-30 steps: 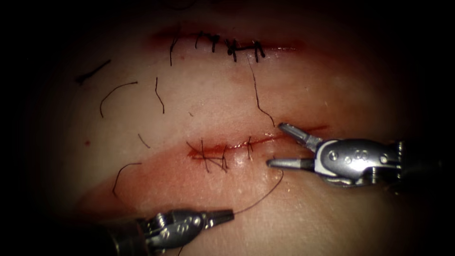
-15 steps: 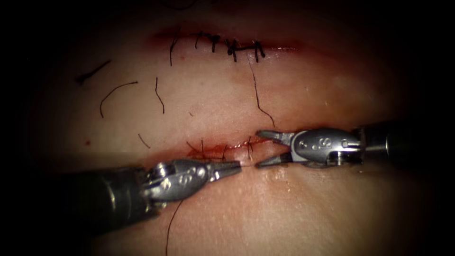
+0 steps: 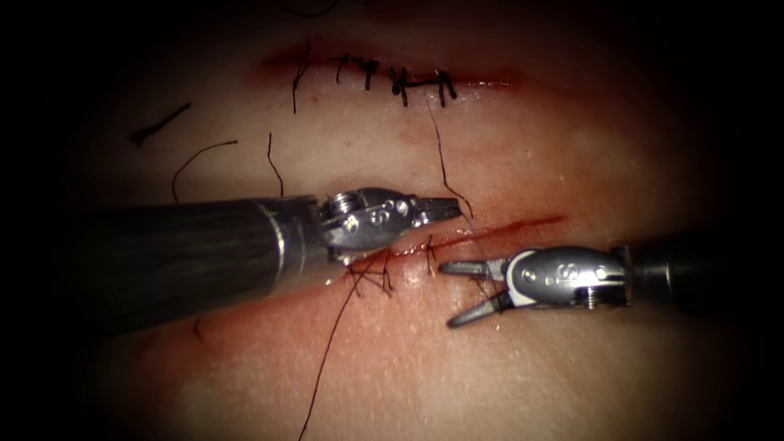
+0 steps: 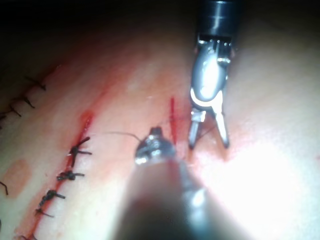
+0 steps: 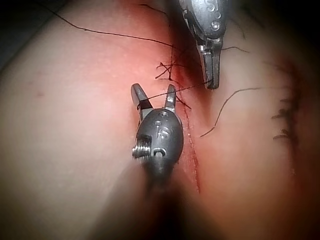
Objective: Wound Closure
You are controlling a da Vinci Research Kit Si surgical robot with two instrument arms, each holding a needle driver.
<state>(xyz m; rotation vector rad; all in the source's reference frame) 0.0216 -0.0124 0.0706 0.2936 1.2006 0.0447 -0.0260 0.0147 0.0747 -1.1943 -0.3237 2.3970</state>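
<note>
The tissue (image 3: 572, 359) has a lower cut (image 3: 523, 226) with red fluid along it and dark stitches (image 3: 384, 276) across its left part. My left tool (image 3: 447, 208) lies over the cut's left part, its jaws shut at the cut's far edge. A thin thread (image 5: 180, 90) runs from its tip (image 5: 212, 82). A long strand of thread (image 3: 327, 359) trails from under its wrist to the near edge. My right tool (image 3: 447, 294) is just below the cut, right of the stitches, with jaws open and empty (image 5: 154, 92) (image 4: 209, 142).
A second, stitched cut (image 3: 400, 82) lies farther back, with a loose thread (image 3: 443, 163) running from it toward the left tool's tip. Several cut ends of thread (image 3: 200, 159) lie on the tissue at the left.
My left tool has moved from the near left up and right across the cut, drawing the thread with it. My right tool has shifted a little nearer and stayed open.
</note>
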